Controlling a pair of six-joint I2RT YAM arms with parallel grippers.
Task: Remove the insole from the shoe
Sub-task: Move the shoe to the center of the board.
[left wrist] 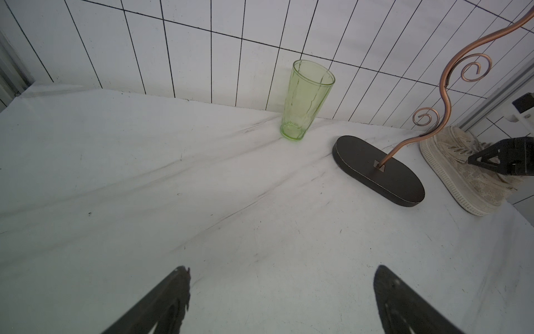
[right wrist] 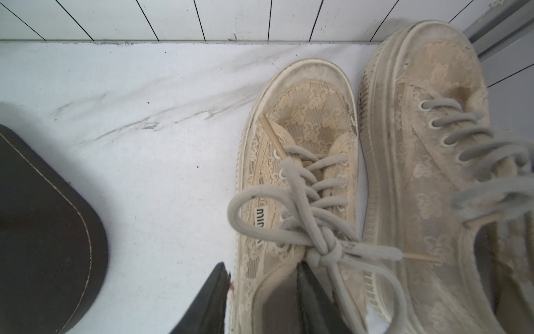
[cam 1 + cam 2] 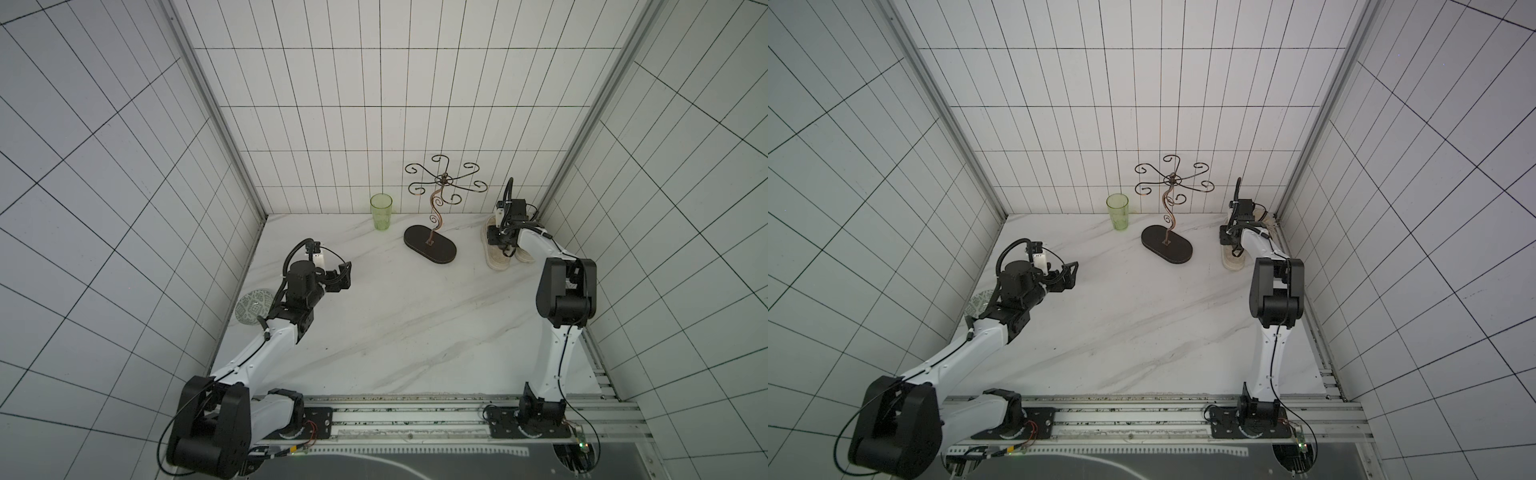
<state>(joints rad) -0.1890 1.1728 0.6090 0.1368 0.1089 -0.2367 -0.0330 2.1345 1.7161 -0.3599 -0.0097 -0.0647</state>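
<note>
By the bench's (image 3: 374, 316) far right corner the right gripper (image 2: 261, 271) straddles the shoe's (image 2: 303, 121) side wall; clamped or not, unclear.

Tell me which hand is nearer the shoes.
Right. The right hand straddles the side of one shoe, one finger inside it; the left hand hovers across the table, past the stand.

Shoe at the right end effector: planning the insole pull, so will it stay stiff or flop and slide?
The shoe probably flops: thin lace upper. Its thick ribbed sole likely stays flat. It may slide on the smooth table.
</note>
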